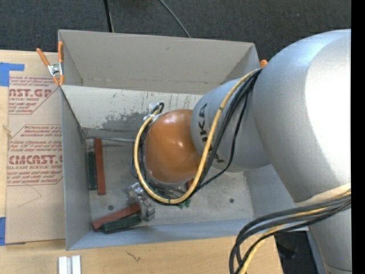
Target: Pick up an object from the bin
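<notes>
One camera, high above, angled down into grey bin (154,61), arm (308,124) at right

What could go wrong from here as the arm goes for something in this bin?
The pincer is low at the right end of a red-brown bar and a dark green bar lying side by side near the bin's front wall. It might catch both at once or scrape that wall. Gripped at its end, a long bar would likely tilt and slip. The looping yellow cable hangs close by and could snag.
</notes>
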